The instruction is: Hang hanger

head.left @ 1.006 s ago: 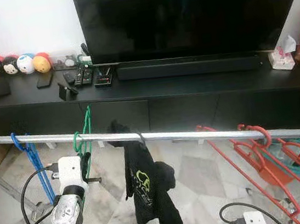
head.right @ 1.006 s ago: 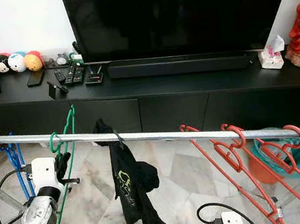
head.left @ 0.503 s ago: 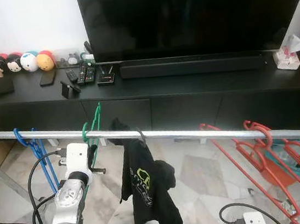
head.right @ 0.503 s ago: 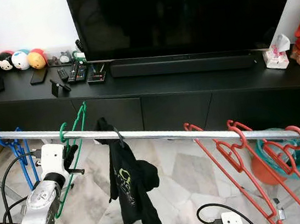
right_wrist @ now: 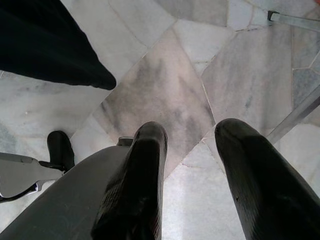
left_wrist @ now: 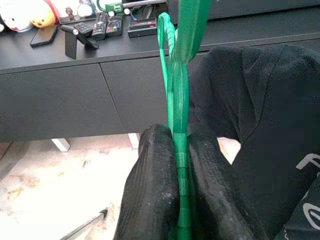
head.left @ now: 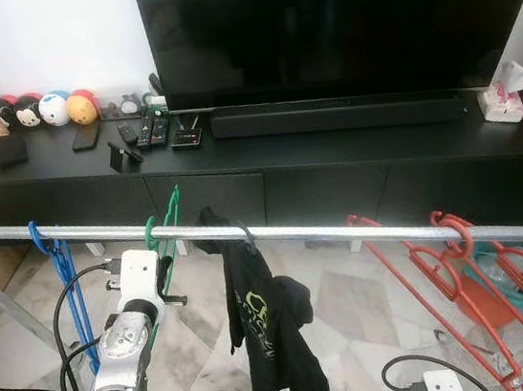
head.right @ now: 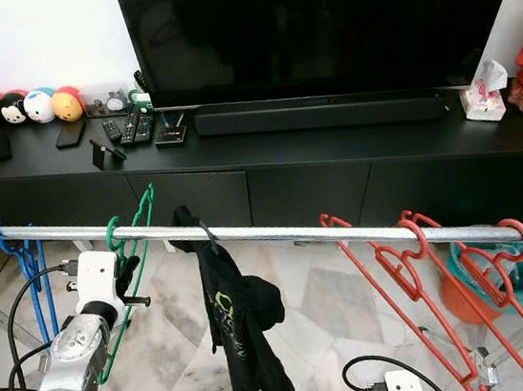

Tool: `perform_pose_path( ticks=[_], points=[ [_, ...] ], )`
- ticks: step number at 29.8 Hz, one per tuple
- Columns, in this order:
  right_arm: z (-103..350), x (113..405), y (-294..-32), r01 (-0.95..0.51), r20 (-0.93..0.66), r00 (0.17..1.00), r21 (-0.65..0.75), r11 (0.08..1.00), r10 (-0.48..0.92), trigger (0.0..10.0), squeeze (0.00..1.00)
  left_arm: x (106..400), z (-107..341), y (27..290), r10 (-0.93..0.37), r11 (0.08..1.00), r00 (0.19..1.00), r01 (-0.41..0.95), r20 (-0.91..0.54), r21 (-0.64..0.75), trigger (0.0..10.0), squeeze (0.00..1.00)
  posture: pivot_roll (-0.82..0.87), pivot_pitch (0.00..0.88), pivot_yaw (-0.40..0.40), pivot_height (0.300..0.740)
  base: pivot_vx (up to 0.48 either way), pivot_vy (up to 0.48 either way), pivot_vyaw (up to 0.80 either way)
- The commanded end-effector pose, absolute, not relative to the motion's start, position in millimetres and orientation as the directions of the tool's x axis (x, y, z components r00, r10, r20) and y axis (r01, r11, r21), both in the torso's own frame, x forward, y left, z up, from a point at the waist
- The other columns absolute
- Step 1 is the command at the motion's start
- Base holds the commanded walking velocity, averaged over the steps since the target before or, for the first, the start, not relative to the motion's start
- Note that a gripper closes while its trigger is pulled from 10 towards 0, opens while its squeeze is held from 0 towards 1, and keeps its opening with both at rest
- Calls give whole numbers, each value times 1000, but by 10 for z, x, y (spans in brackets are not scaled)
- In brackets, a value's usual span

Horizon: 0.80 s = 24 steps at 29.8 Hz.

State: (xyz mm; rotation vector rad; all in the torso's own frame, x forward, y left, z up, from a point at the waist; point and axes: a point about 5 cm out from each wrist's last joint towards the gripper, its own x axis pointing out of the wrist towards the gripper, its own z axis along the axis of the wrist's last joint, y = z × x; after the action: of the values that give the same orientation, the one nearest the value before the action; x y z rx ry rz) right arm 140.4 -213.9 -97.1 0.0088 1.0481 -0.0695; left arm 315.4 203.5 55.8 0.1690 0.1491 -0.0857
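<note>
A green hanger (head.left: pixel 163 235) hangs with its hook over the silver rail (head.left: pixel 343 231), left of a black T-shirt (head.left: pixel 271 324) that hangs on a dark hanger. My left gripper (head.left: pixel 164 278) is just below the rail and shut on the green hanger's frame; in the left wrist view the two black fingers (left_wrist: pixel 155 190) pinch the green hanger (left_wrist: pixel 179 100). My right gripper (right_wrist: pixel 192 160) hangs open over the marble floor, with nothing between its fingers.
A blue hanger (head.left: pixel 59 270) hangs on the rail's left end and several red hangers (head.left: pixel 464 265) on its right. Behind stand a black TV cabinet (head.left: pixel 353 159) with a TV, remotes and toys.
The camera view shifted slightly. The black T-shirt has swung and hangs lower and more to the right. My left gripper still holds the green hanger at the rail.
</note>
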Motion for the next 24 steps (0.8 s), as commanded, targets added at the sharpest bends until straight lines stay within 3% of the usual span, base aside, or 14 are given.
perform_pose_path(
  ticks=[1,2,3,4,24],
  points=[
    [-977,1393,-2137,58,-871,489,-26,998,-51,10000,0,3047,368,2034,-77,981,964,119,-254,155,10000,369,-96,0,-6,740,0,0,0],
    [-976,1394,-2137,58,-871,489,-26,998,-51,10000,0,3045,368,2038,-75,981,965,117,-252,154,10000,463,-96,0,-6,740,0,0,0],
    [-976,1395,-2136,58,-871,489,-26,998,-51,10000,0,3044,370,2043,-72,982,966,112,-248,153,10000,722,-96,0,-6,740,0,0,0],
    [-976,1396,-2135,58,-870,490,-25,998,-50,10000,0,3043,373,2047,-66,983,967,106,-245,153,10000,773,-96,0,-6,740,0,0,0],
    [-970,1408,-2141,58,-868,493,-26,998,-51,10000,0,2959,570,2160,-32,988,996,44,-89,147,10000,780,-92,0,-5,740,0,0,0]
  ],
)
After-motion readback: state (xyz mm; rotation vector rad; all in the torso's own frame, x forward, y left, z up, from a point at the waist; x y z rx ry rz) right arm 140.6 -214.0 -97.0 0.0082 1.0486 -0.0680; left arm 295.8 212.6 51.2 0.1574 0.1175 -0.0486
